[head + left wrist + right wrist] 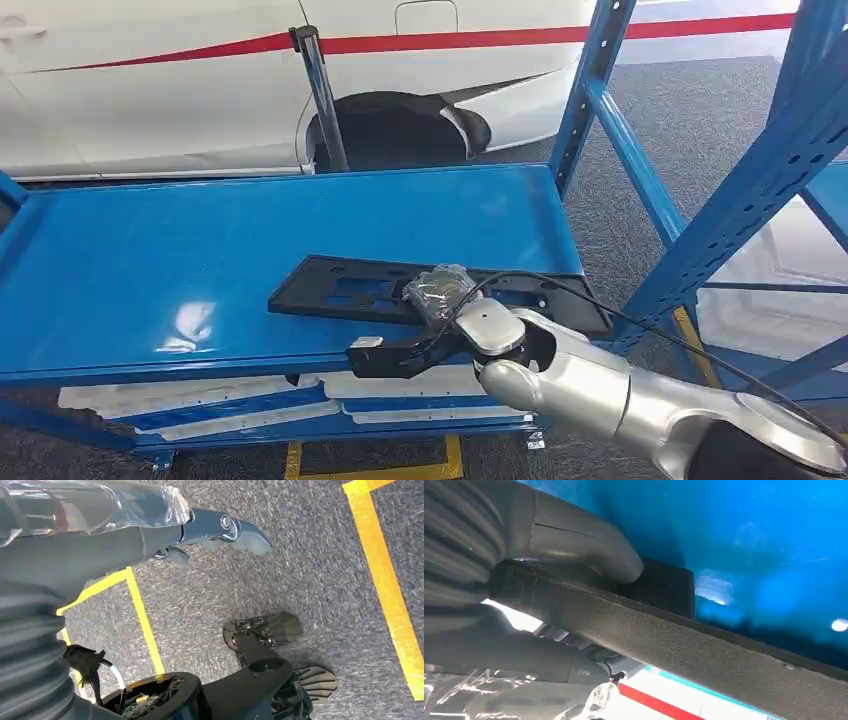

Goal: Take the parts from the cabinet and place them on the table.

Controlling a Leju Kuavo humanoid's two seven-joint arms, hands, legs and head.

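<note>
The right hand [420, 345] clamps the near edge of the black plate [350, 285] on the blue shelf [150, 250] — fingers over, thumb under, likely to slide it off — while the left hand [200, 532] hangs with its fingers apart.

The right hand [524, 600] grips a long black part [704, 655], fingers [589, 547] over its edge and thumb [524, 660] beneath, close against the blue shelf [764, 555].

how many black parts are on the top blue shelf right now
1. A single flat black part lies across the front of the blue shelf, its near edge held by the right hand. White strips lie on the shelf below; more may be hidden there.
</note>
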